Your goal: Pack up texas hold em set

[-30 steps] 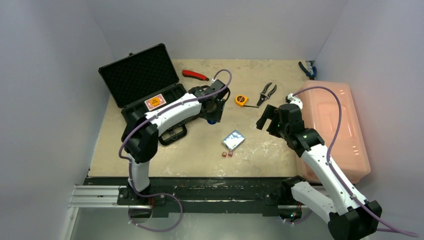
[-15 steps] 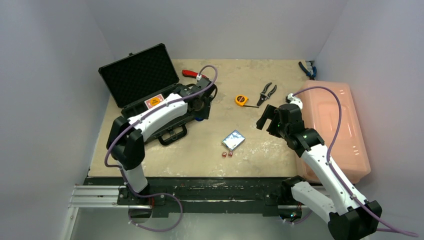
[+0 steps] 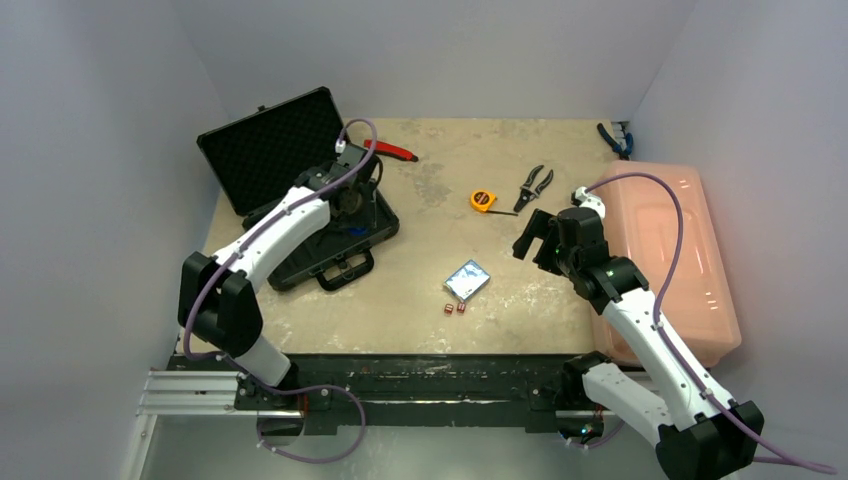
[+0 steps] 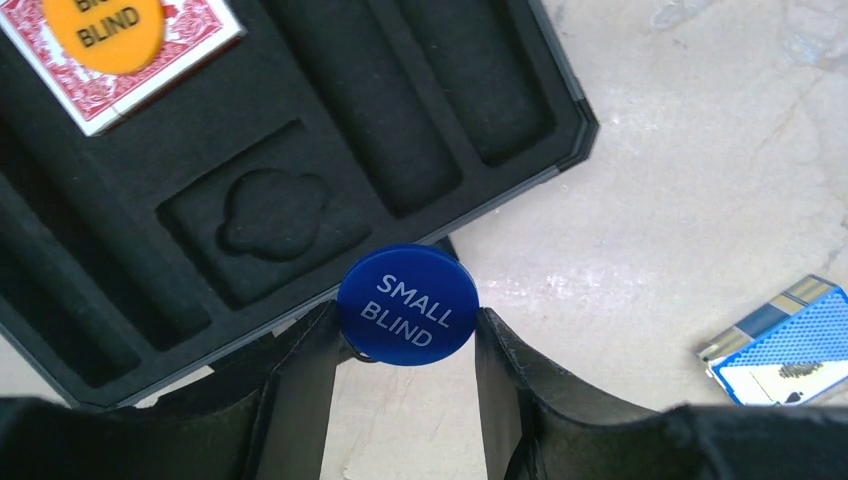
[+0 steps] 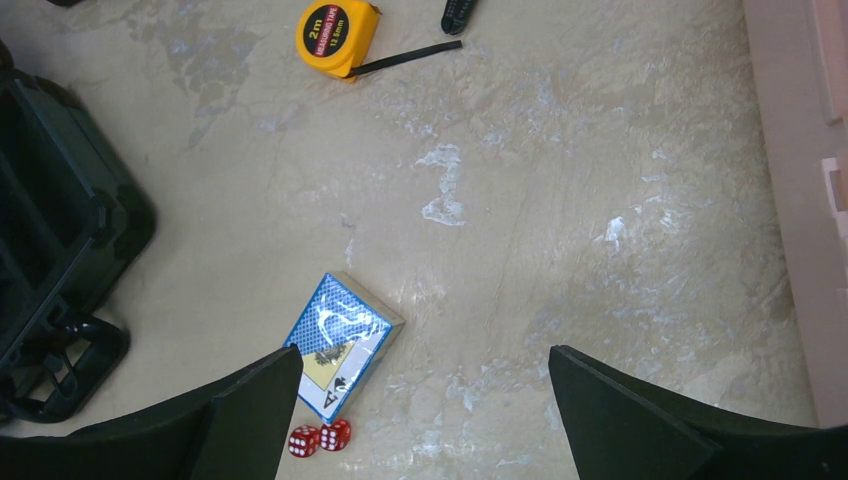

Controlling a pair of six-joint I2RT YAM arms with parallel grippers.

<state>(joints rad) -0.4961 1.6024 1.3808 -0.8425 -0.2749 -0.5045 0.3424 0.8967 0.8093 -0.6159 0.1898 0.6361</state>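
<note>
The black briefcase (image 3: 270, 150) lies open at the back left, its foam tray (image 4: 400, 120) showing empty slots. In one slot sits the red card deck (image 4: 160, 70) with an orange disc (image 4: 105, 25) on top. My left gripper (image 4: 405, 330) hovers over the tray's near right corner, shut on a blue disc (image 4: 408, 305) marked SMALL BLIND. The blue card deck (image 3: 467, 279) lies mid-table with two tiny red dice (image 3: 454, 307) beside it. My right gripper (image 5: 425, 400) hangs open above the table, just right of the blue deck (image 5: 343, 345) and the dice (image 5: 320, 438).
A yellow tape measure (image 3: 482, 200) and black pliers (image 3: 535, 185) lie at the back centre. A red-handled tool (image 3: 390, 150) rests behind the case, and blue pliers (image 3: 615, 140) lie in the far right corner. A large pink bin (image 3: 670, 250) fills the right edge.
My left arm has swung left from the middle of the table to above the open case, carrying the blue disc. The right arm has not moved.
</note>
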